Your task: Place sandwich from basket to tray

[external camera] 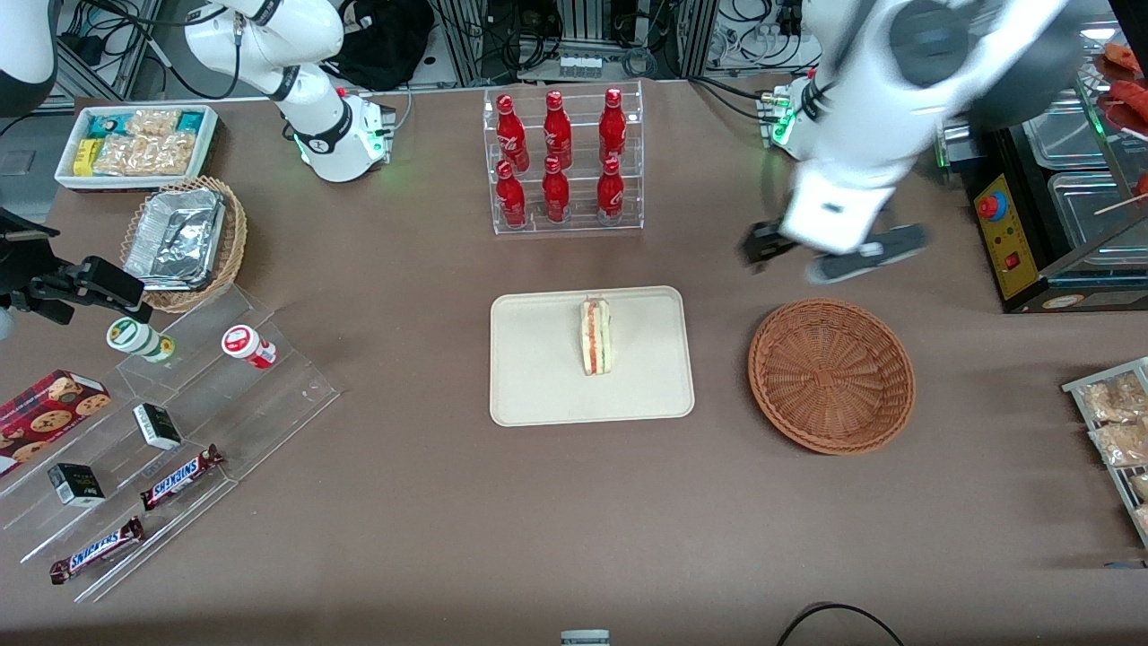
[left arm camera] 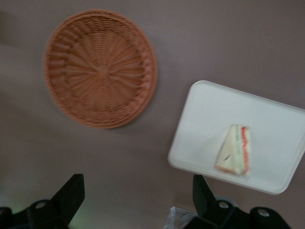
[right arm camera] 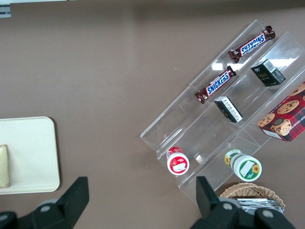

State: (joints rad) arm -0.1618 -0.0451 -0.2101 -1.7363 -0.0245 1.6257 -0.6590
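The sandwich point(external camera: 595, 336) stands on its edge on the tray point(external camera: 538, 395), beside the basket point(external camera: 831, 374), which holds nothing, so the placing looks done. The main risk I see is the narrow wedge tipping over if the bench point(external camera: 448, 520) is jolted or the arm swings low across the tray. The gripper point(left arm camera: 138, 193) hangs above the bench near the basket, its 2 fingers spread wide, holding and touching nothing.

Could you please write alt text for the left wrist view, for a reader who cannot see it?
The sandwich lies on the cream tray, and the round brown wicker basket beside the tray holds nothing. The open gripper hangs above the bare brown table, holding nothing.
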